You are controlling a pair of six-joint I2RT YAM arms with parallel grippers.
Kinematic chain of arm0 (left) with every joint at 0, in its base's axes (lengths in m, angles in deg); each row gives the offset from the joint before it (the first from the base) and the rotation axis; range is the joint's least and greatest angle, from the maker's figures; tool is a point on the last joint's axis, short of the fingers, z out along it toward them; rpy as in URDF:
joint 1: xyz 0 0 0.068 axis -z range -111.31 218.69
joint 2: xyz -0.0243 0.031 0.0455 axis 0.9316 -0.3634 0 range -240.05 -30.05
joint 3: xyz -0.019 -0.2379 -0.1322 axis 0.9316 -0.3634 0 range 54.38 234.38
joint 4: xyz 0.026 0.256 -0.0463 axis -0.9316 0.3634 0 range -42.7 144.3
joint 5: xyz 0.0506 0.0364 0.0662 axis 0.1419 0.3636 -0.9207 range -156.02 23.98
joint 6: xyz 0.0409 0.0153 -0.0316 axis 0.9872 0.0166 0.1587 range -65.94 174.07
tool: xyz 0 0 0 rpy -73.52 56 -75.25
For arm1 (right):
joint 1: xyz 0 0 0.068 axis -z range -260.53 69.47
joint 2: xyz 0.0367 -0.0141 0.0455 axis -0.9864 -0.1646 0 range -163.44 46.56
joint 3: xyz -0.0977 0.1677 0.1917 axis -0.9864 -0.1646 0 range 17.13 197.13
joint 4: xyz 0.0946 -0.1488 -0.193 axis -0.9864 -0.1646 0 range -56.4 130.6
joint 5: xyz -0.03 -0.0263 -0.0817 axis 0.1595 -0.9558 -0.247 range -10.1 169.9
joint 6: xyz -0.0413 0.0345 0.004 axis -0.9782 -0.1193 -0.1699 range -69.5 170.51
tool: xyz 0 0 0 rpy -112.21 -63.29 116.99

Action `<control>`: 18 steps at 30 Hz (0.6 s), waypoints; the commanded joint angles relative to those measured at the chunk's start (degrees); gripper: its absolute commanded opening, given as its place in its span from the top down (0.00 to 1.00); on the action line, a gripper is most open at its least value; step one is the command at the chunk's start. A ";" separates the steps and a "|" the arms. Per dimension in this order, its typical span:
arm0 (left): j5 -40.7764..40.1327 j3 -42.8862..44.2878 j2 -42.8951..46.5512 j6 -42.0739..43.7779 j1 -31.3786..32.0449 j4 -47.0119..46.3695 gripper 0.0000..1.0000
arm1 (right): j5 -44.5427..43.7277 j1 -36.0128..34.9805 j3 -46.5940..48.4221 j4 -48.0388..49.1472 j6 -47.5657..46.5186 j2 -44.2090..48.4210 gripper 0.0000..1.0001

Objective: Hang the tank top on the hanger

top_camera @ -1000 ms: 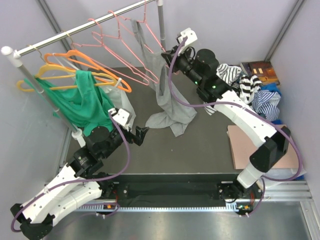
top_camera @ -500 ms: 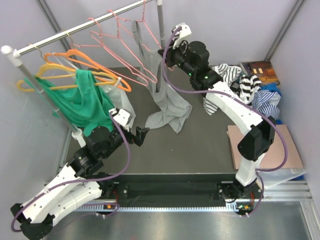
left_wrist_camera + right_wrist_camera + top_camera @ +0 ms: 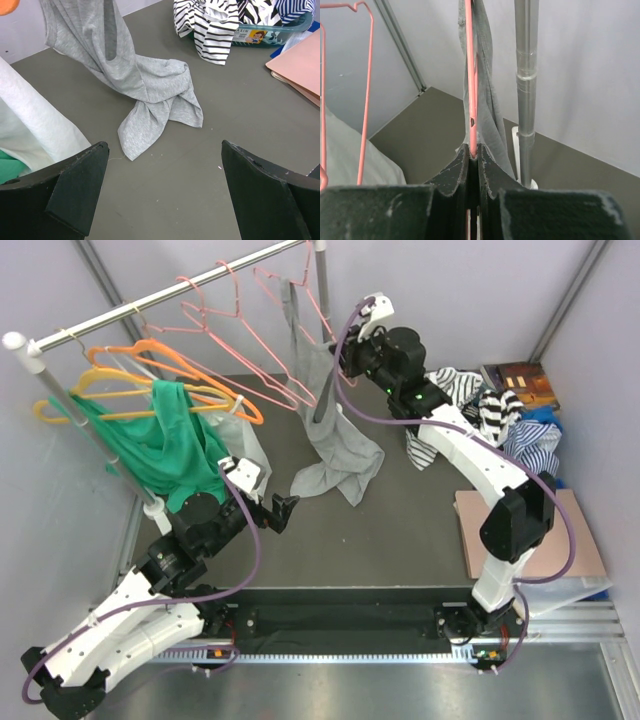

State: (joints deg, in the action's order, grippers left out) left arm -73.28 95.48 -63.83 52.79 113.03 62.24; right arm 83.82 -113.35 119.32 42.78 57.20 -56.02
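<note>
The hanger (image 3: 469, 75) is hung at the right end of the rail (image 3: 150, 305). Its thin pink wire is pinched tight by the right gripper (image 3: 471, 150), just below the rail. The two sides of that gripper are pressed together on the wire, and no gap is seen between them.

The tank top (image 3: 335, 445) is hung up by one strap, high at the same end of the rail. That grey strap is seen touching the pink wire. The rest of the top is let down below the rail, and its bottom part is bunched in a heap on the tabletop (image 3: 400, 530).

The left gripper (image 3: 162, 150) is held low, well below the rail and apart from the top. It is spread wide, and nothing is held in it.

Orange hangers (image 3: 175, 365) and a green top (image 3: 150, 445) are hung further left along the rail. Striped clothes (image 3: 215, 30) are piled in a tub (image 3: 280, 34) to the right of the rail.
</note>
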 commanded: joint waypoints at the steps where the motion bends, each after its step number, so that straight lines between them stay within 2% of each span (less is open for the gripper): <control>1: 0.32 -0.14 0.38 0.75 0.05 -1.14 0.01 | 0.03 1.09 -1.11 3.45 1.12 4.23 1.00; 8: -0.03 -0.14 0.29 0.75 0.05 -1.05 0.01 | 0.12 1.35 -1.82 3.28 0.86 5.55 1.00; 10: -0.03 -0.14 0.38 0.75 0.05 -1.14 0.01 | 0.91 1.44 -2.08 3.27 0.77 6.08 0.92; 13: -0.20 -0.06 0.47 0.75 0.05 -1.05 0.01 | 3.28 1.35 -2.17 3.01 -0.46 6.87 0.59; 14: -0.29 -0.06 0.64 0.75 0.05 -1.05 0.01 | 3.81 1.35 -2.09 2.75 -0.72 7.39 0.37; 17: -1.25 -0.23 1.17 0.75 0.05 -0.88 0.01 | 4.60 1.35 -2.08 1.26 -2.39 8.89 0.05; 18: -1.69 -0.15 1.52 0.75 0.05 -0.88 0.01 | 4.69 1.35 -2.43 0.73 -3.26 9.42 0.00</control>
State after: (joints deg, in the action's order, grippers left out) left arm -73.39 95.46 -63.55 52.79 113.03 62.33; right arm 86.34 -112.52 116.88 42.76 56.44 -52.05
